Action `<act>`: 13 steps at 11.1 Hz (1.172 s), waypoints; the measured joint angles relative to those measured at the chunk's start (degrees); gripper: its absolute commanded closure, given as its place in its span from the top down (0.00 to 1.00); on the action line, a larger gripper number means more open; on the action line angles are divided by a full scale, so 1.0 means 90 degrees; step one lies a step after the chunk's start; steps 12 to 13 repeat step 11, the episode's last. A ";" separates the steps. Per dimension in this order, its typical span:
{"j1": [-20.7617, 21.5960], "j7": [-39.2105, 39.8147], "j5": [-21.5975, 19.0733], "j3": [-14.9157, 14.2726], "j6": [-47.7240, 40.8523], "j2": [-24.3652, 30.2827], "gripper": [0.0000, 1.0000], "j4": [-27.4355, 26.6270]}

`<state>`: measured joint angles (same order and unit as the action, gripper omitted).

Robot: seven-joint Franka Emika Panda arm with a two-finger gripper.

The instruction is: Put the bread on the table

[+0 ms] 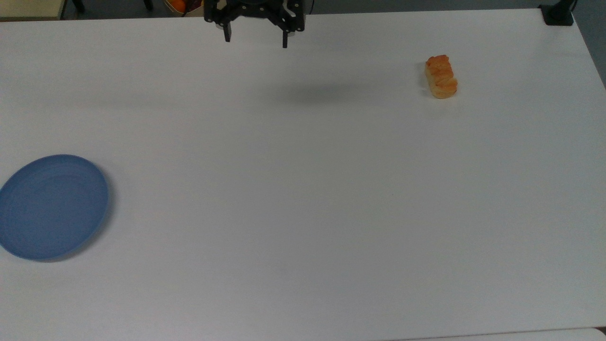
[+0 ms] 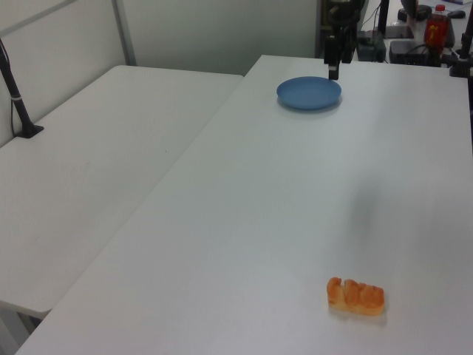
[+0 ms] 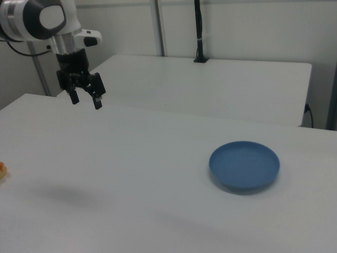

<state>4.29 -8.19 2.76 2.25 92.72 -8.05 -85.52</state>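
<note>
**Bread resting on the table, gripper empty**

In the top view, the bread (image 1: 441,76) is lying on the table (image 1: 303,199), well apart from the blue plate (image 1: 52,206); the gripper (image 1: 255,40) is being held wide, empty.

In the left view, the bread (image 2: 355,296) is sitting far from the plate (image 2: 309,93).

In the right view, the gripper (image 3: 85,100) is being held above the table, to the left of the plate (image 3: 244,164). The task is judged done.

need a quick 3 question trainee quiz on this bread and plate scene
1. True or false: the bread lies on the blue plate.
2. Multiple choice: how do the jaws of the gripper stand? A) shut on the bread B) open, holding nothing C) shut on the plate's rim
3. Fill in: in the top view, the bread lies near the table's far ____ corner.

Key
1. False: it rests on the bare table, far from the plate.
2. B: they hang apart above the table, holding nothing.
3. Right.
</note>
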 measured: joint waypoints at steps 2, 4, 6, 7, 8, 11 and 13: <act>-0.0056 0.0054 -0.0003 -0.0140 0.0000 0.0119 1.00 -0.0233; -0.0114 0.0231 -0.0005 -0.0177 0.0128 0.0196 1.00 -0.0500; -0.0137 0.0345 -0.0289 -0.0368 0.0189 0.0307 1.00 -0.0651; -0.0139 0.0358 -0.0489 -0.0511 0.0190 0.0405 1.00 -0.0681; -0.0142 0.0361 -0.0626 -0.0629 0.0192 0.0497 1.00 -0.0702; -0.0144 0.0362 -0.0732 -0.0763 0.0197 0.0602 1.00 -0.0719; -0.0144 0.0362 -0.0732 -0.0763 0.0197 0.0602 1.00 -0.0719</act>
